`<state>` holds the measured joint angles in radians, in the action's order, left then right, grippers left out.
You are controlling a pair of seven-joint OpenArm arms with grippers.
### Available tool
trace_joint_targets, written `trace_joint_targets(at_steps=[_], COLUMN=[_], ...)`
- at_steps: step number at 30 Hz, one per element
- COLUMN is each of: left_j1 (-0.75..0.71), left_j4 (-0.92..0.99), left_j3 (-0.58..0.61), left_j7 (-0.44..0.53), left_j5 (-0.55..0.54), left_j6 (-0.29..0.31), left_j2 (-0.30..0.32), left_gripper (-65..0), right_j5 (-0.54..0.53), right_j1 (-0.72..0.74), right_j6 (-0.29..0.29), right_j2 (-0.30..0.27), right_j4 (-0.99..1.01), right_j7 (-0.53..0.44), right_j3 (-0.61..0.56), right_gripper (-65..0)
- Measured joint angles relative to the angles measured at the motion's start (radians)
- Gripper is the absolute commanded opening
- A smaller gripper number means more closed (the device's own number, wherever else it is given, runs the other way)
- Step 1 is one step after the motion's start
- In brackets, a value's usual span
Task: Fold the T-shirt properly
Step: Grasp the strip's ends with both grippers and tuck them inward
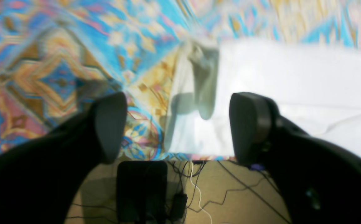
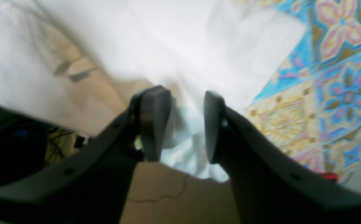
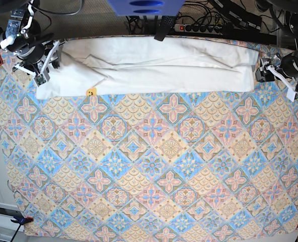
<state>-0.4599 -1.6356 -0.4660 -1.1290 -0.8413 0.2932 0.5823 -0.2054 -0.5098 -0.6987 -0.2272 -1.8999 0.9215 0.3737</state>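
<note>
Along the far edge of the surface (image 3: 154, 191), the T-shirt (image 3: 159, 68) is lying folded into a long white band, running nearly from one side to the other. A patterned cloth (image 3: 139, 166) in blue, pink and yellow is covering the surface, and most of it is lying bare in front of the shirt. A small yellow bit of print (image 3: 90, 92) is peeking out at the shirt's near edge, toward the base view's left. Behind the surface, a power strip (image 3: 199, 27) and cables (image 3: 214, 15) are trailing across the floor, and a blue object (image 3: 145, 7) is sitting at the top of the view. Clamps (image 3: 22, 220) are gripping the cloth at the near corners.

On the base view's right, the left hand (image 1: 178, 127) is hanging just off the shirt's end with its jaws spread wide and nothing between them; a loose fold of shirt is lying beyond the fingers (image 1: 250, 124), apart from them. On the base view's left, the right hand (image 2: 183, 124) is hovering over the shirt's other end with its jaws partly apart. White cloth is showing in the gap, but neither pad is pressing on it, so it is released. Both wrist views are blurred.
</note>
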Motion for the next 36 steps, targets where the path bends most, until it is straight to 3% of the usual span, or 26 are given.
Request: trace_joint_targets(at_steps=[7,13,20,24,27,34,36], left_j1=[0.045,0.089,0.114,0.135,0.144,0.142,0.143], left_j4=[0.100,0.168,0.223,0.222,0.220,0.223,0.223], left_j3=[0.091,0.161,0.293,0.337,0.340,0.346,0.346], left_j7=[0.005,0.011,0.130,0.127,0.143,0.132,0.134], left_j5=[0.007,0.013,0.015,0.018,0.017,0.003,-0.002], left_j6=[0.067,0.066,0.061,0.054,0.056,0.063,0.064], left_j2=[0.014,0.008,0.006,0.003,-0.018,-0.049,-0.054], left_gripper=[-9.6,-9.6,-9.6,-10.3,-17.9,-52.0,-51.7], right_j5=[-0.003,-0.004,-0.004,-0.003,-0.004,-0.004,-0.003], right_j1=[0.001,0.008,0.006,0.006,0.006,0.006,0.006], right_j6=[0.000,-0.001,0.000,0.000,-0.001,-0.002,0.000], right_j2=[0.002,0.000,0.000,0.000,0.000,0.000,0.000], right_j4=[-0.001,0.000,0.000,0.000,0.000,0.000,0.000], right_j7=[0.006,-0.004,-0.001,0.000,-0.001,-0.001,-0.001], right_j3=[-0.005,-0.006,-0.006,-0.006,-0.006,-0.006,-0.006], right_gripper=[-44.6,-44.6,-44.6,-44.6,-44.6,-44.6,-44.6])
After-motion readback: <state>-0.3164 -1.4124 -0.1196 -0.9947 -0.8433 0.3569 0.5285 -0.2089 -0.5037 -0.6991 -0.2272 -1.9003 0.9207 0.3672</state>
